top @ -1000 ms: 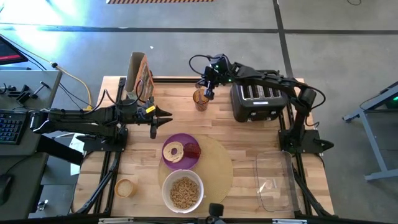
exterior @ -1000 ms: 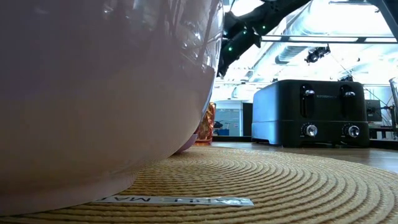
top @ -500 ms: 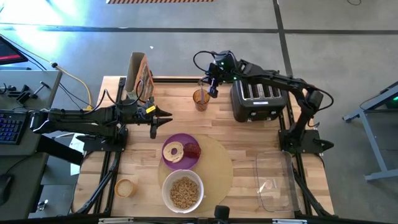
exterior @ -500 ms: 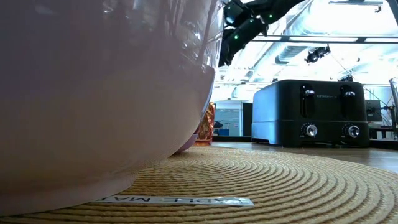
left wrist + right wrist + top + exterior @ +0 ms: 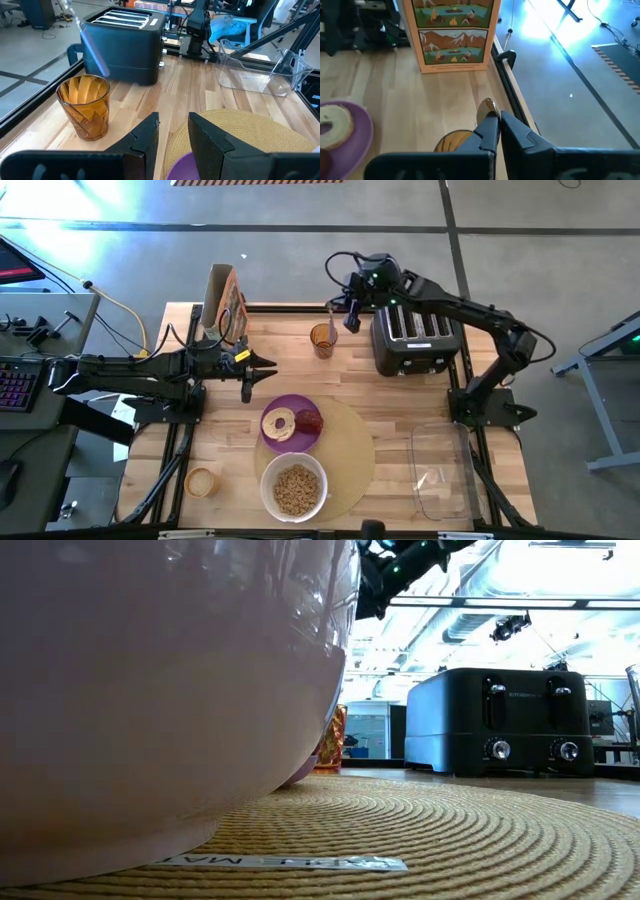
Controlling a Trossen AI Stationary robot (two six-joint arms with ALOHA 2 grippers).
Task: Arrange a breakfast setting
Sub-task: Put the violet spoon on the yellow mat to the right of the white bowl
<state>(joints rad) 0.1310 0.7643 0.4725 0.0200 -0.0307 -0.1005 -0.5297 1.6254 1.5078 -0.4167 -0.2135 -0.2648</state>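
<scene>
The round tan mat (image 5: 352, 448) lies at the table's near middle. On it stand the purple plate (image 5: 296, 406) with the bagel (image 5: 278, 423) and the red apple (image 5: 309, 421), and the white bowl (image 5: 294, 465) of brown cereal (image 5: 294, 490). My right gripper (image 5: 350, 314) is shut on the small spoon (image 5: 487, 107), above and just right of an amber glass (image 5: 322, 340) at the far middle. My left gripper (image 5: 250, 376) is open and empty, left of the plate. My right gripper pinches the spoon between its two fingers (image 5: 488, 131). The spoon's bowl end (image 5: 487, 106) sticks out past the fingertips. The spoon is lifted clear of the amber glass (image 5: 451, 140).
The black toaster (image 5: 413, 342) stands at the far right, close to my right arm. A cereal box (image 5: 224, 302) stands at the far left. A clear container (image 5: 440, 472) lies at the near right, and a small round jar (image 5: 201, 481) at the near left.
My right gripper has gone up and toward the table's right and far edge, away from the amber glass, with the spoon in its fingers. My left arm has kept still.
</scene>
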